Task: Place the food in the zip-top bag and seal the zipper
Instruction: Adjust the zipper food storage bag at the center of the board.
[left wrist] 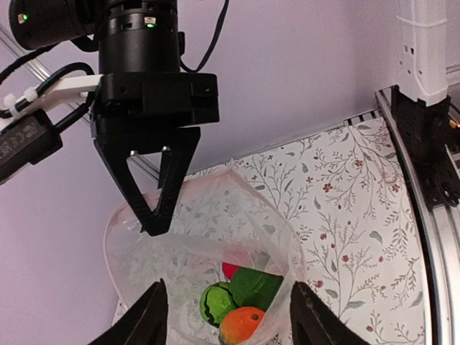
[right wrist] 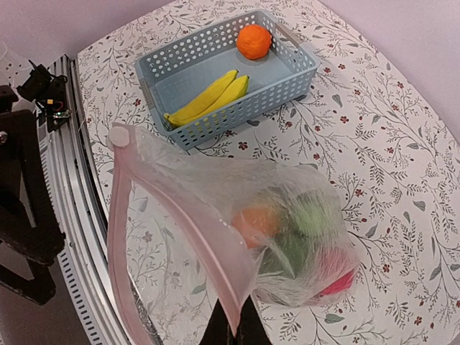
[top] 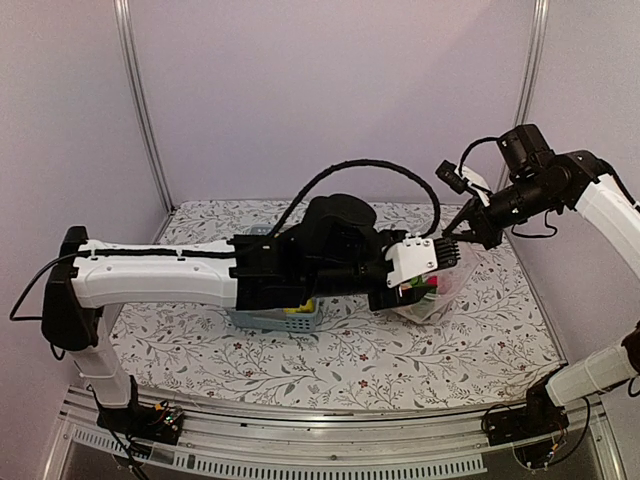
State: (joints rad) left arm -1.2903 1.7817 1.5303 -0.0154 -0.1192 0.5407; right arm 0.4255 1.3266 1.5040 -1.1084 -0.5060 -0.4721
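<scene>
The clear zip-top bag (right wrist: 188, 185) hangs open above the floral cloth. My right gripper (right wrist: 233, 325) is shut on the bag's rim, where the pinkish zipper strip (right wrist: 118, 215) runs. In the left wrist view, a green striped piece (left wrist: 214, 302), an orange (left wrist: 244, 325), a green leafy piece (left wrist: 257, 286) and a red piece (left wrist: 230, 269) lie inside the bag (left wrist: 144, 259). My left gripper (left wrist: 228, 287) is open and empty just over the bag's mouth. Yellow bananas (right wrist: 208, 97) and another orange (right wrist: 254, 41) lie in the basket.
The light-blue slatted basket (right wrist: 291, 77) stands left of the bag, mostly under my left arm in the top view (top: 270, 318). The metal rail (top: 330, 440) runs along the table's near edge. Purple walls enclose the table.
</scene>
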